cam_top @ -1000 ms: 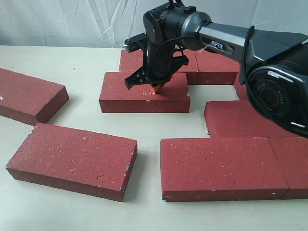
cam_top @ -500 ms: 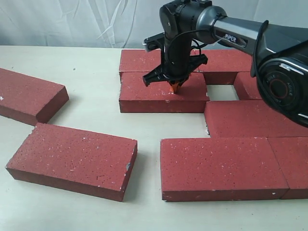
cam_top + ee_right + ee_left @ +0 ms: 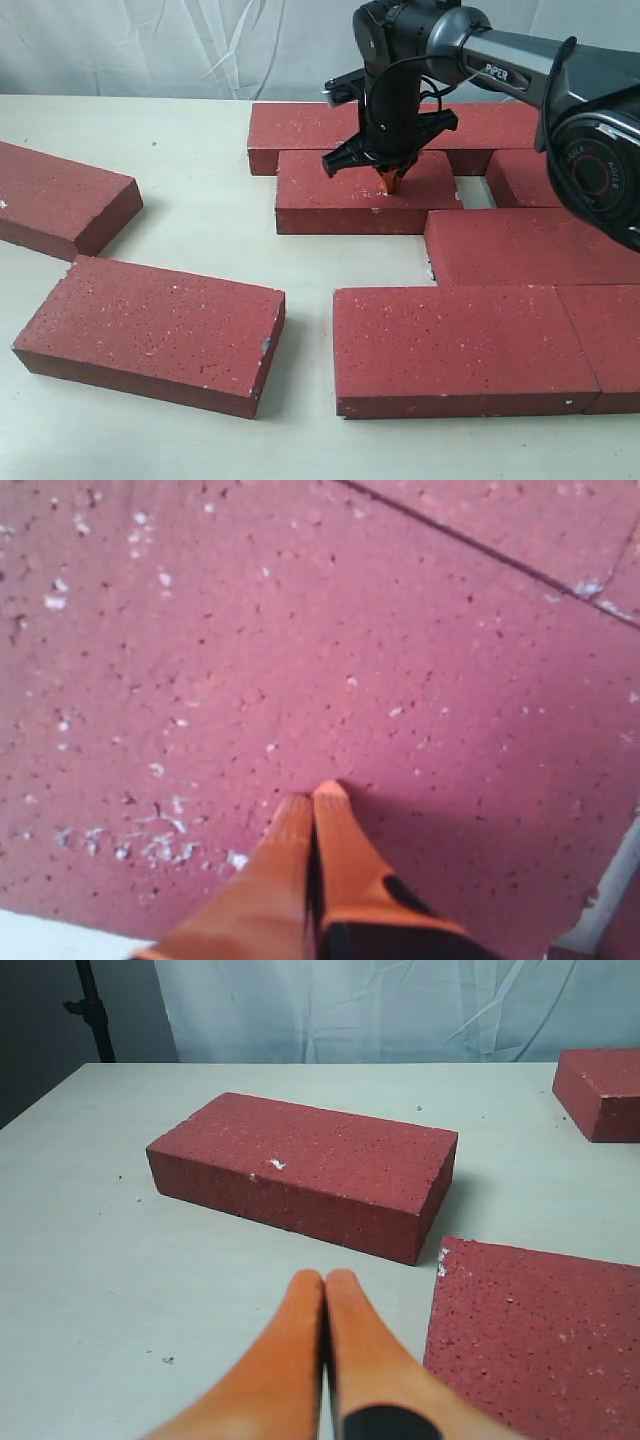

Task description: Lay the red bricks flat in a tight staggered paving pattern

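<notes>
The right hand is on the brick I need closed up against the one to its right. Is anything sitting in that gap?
Nothing visible. The right hand rests shut on top of the brick, and only a bare strip of table lies between that brick's right end and the next brick.

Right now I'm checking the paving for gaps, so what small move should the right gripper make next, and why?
Probably slide the brick to the right. The right gripper is shut, with its tips pressed on the brick's top. A strip of bare table separates that brick from the neighbour on its right. Closing that gap would likely tighten the row.
</notes>
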You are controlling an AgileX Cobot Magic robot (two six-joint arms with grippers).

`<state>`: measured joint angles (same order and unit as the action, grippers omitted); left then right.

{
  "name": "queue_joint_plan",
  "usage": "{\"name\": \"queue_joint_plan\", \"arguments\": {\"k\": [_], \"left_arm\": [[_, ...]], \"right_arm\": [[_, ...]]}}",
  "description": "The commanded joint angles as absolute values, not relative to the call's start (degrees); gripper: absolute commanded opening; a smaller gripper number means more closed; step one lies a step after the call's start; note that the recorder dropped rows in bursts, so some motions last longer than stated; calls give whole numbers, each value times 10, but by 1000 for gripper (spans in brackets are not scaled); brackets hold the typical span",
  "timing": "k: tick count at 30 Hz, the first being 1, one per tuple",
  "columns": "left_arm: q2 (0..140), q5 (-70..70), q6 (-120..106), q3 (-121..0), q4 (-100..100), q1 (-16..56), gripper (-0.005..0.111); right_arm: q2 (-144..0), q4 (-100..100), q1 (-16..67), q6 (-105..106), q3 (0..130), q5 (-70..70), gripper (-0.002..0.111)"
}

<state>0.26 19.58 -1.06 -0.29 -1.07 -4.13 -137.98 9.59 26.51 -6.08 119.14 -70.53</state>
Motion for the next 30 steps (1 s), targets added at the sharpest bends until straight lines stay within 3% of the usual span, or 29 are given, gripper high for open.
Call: {"name": "queue_joint_plan", "arguments": {"k": [1, 12, 21, 30], "left_arm": [[0, 191, -6, 0, -4, -45, 0], [0, 191, -6, 0, -4, -45, 0], [0, 191, -6, 0, -4, -45, 0], [0, 191, -6, 0, -4, -45, 0]], "right_arm": [[-1386, 185, 245, -61, 1185, -700, -1], [-1342, 142, 246, -62, 1185, -693, -1], [-1337, -42, 251, -31, 1185, -625, -1], [-1337, -83, 301, -9, 1185, -580, -1]]}}
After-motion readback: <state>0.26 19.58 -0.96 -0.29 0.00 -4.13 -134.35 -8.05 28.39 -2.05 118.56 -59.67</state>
